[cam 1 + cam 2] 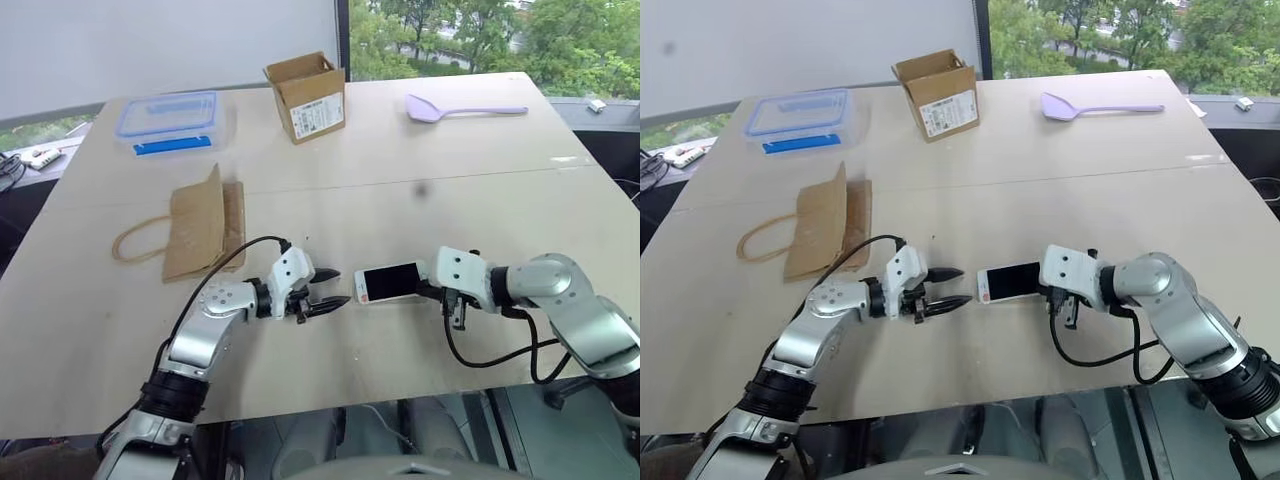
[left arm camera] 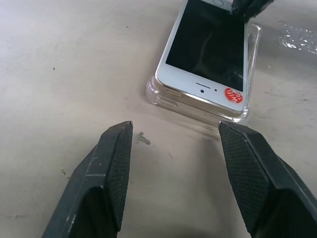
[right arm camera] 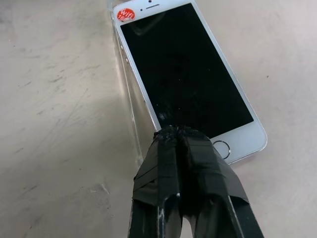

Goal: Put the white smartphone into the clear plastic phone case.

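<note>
The white smartphone [image 1: 390, 282] lies screen up on the table between my two grippers, a red sticker at the end nearest the left one. It rests on the clear plastic phone case [image 2: 198, 113], whose wall sticks out along one long side [image 3: 130, 111]; whether it is seated I cannot tell. My left gripper [image 1: 338, 286] is open, its fingers [image 2: 116, 163] level with the table a short way from the phone's sticker end, holding nothing. My right gripper [image 3: 173, 133] is shut, its tips on the screen by the home button.
At the back of the table stand a blue-lidded clear container [image 1: 167, 118], an open cardboard box [image 1: 307, 95] and a purple spatula [image 1: 450, 108]. A brown paper bag [image 1: 200, 225] lies flat behind the left arm. The table's front edge [image 1: 330, 405] runs close below both arms.
</note>
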